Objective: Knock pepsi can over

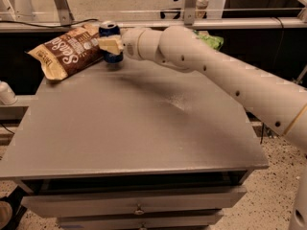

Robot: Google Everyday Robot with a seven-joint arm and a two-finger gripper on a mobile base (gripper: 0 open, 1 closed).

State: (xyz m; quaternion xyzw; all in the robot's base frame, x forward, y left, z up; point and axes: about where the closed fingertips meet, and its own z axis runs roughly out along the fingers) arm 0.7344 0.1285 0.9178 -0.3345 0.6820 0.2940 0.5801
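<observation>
The pepsi can [109, 31], dark blue with a silver top, is held upright just above the far left edge of the grey table [139, 128], right beside the brown chip bag [67, 51]. My gripper [110, 45] reaches in from the right and sits against the can's front, covering its middle; only the can's top and bottom show. The green snack bag [211, 40] lies behind my arm at the table's far edge and is mostly hidden.
A metal rail [153, 24] runs behind the table's far edge. A white object [5, 94] sits off the table's left side. Drawers [139, 202] lie below the table's front. My arm [230, 80] spans the table's right rear.
</observation>
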